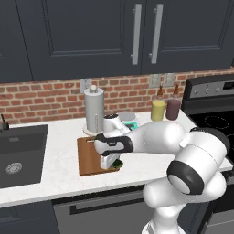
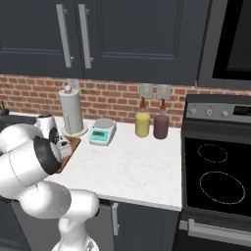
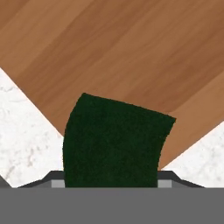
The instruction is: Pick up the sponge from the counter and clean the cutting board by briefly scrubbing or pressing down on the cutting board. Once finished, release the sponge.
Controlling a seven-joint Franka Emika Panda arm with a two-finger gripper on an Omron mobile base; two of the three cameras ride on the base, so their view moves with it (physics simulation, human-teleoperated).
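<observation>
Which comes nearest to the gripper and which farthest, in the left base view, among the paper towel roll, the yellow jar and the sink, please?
From the gripper, low over the cutting board:
1. Paper towel roll, just behind the board.
2. Yellow jar, back right by the wall.
3. Sink, far left; its drain lies farthest.

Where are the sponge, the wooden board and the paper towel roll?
sponge (image 3: 113, 140): hand view, middle of its dark green top.
cutting board (image 1: 87, 160): left base view, bare left part.
paper towel roll (image 1: 93, 109): left base view, its side.
</observation>
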